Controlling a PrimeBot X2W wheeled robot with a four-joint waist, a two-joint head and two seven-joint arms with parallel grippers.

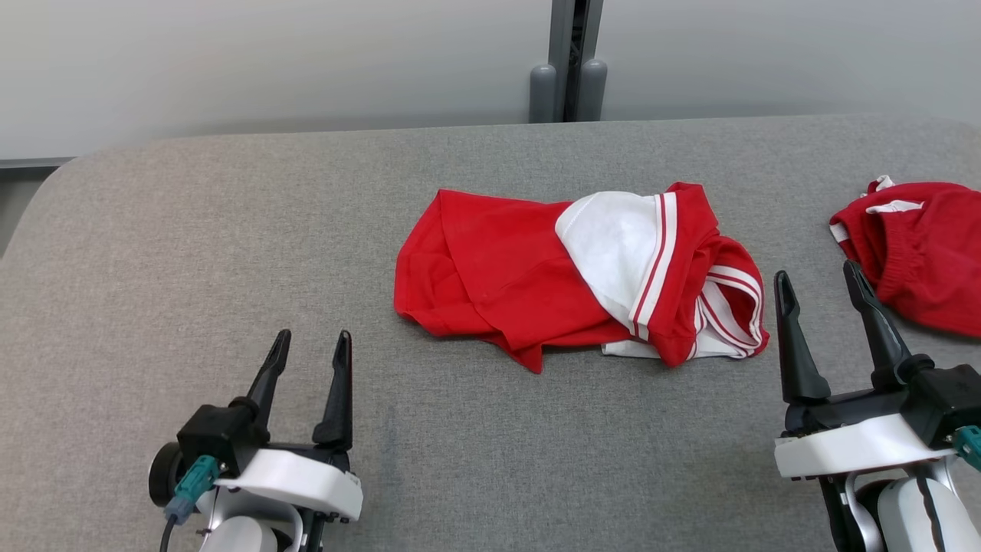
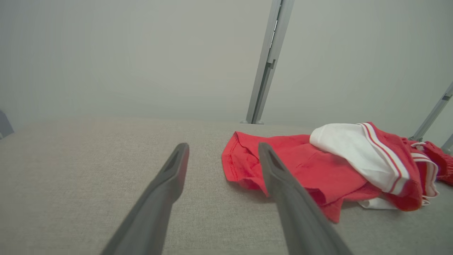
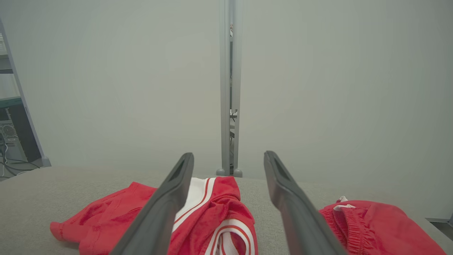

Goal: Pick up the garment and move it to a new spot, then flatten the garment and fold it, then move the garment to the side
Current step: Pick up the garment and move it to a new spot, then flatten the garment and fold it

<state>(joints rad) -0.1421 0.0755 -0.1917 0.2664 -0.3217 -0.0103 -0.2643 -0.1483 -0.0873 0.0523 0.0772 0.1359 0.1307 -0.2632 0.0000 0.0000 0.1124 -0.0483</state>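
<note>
Left gripper (image 1: 314, 335) at 7 o'clock and right gripper (image 1: 816, 270) at 4 both gape wide, holding nothing. The garment (image 1: 498, 276) lies crumpled mid-table (image 1: 191, 230), long axis 9 to 3, at 10 o'clock from the nearer right gripper. A second garment (image 1: 920, 245) sits at 3.

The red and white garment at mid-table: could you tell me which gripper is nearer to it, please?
Right. The right gripper is just off the striped right end of the garment; the left gripper is farther away, off its front-left corner.
</note>
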